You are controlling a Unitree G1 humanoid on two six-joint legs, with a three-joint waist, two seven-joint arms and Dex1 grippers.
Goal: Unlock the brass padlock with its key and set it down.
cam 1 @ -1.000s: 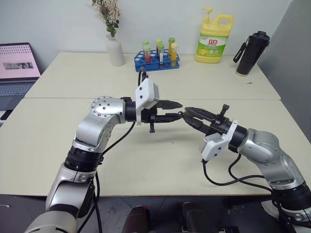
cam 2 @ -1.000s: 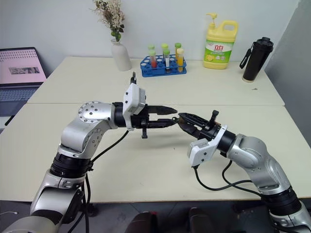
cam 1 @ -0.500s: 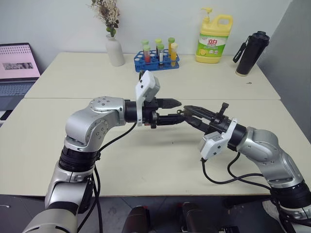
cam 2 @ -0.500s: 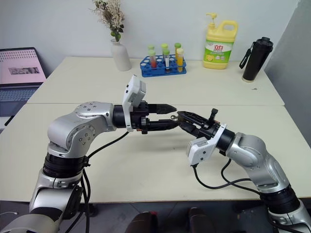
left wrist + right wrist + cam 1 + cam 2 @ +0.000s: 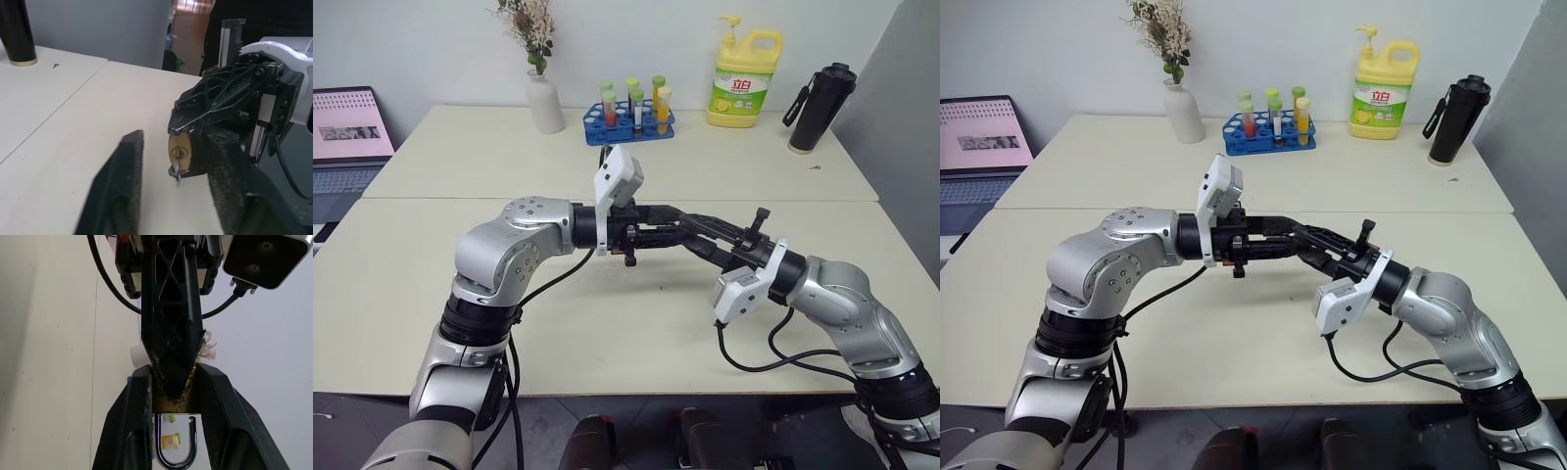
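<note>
Gripping the brass padlock point(image 5: 179, 149) above the worktop point(image 5: 607, 323), right hand point(image 5: 188, 128); left hand point(image 5: 171, 196) meets it from nine o'clock, fingers narrowly parted around the key point(image 5: 177, 170).

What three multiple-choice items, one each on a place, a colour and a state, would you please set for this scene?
1. Where is the brass padlock? A on the table; B between the right gripper's fingers; C in the tube rack.
2. What colour is the soap bottle? A yellow; B blue; C red.
3. How is the laptop? A shut; B open, screen lit; C face down.
B: black fingers flank its brass body. A: its body is yellow. B: its screen glows.
</note>
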